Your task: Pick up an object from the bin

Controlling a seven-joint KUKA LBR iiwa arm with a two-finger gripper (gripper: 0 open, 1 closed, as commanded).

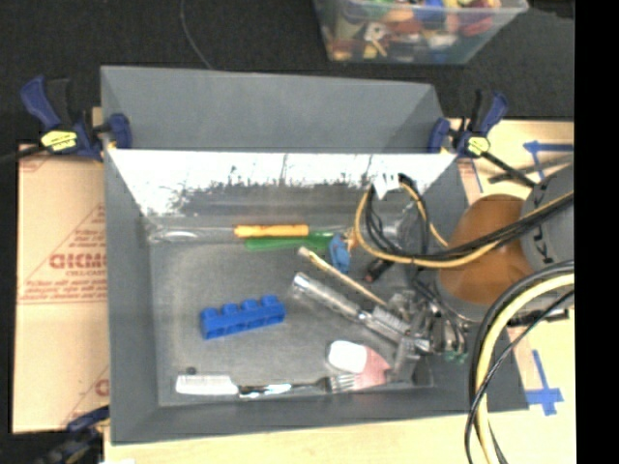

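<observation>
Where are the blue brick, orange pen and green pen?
blue brick [242, 317]: camera view, middle of its top.
orange pen [271, 230]: camera view, middle of its barrel.
green pen [285, 245]: camera view, middle of its barrel.

The hand [408, 344] partly hides the pink-and-white thing [350, 360].

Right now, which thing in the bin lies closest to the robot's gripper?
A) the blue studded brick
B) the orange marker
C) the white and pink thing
C: the white and pink thing lies right beside the gripper, at the view's lower right.
</observation>
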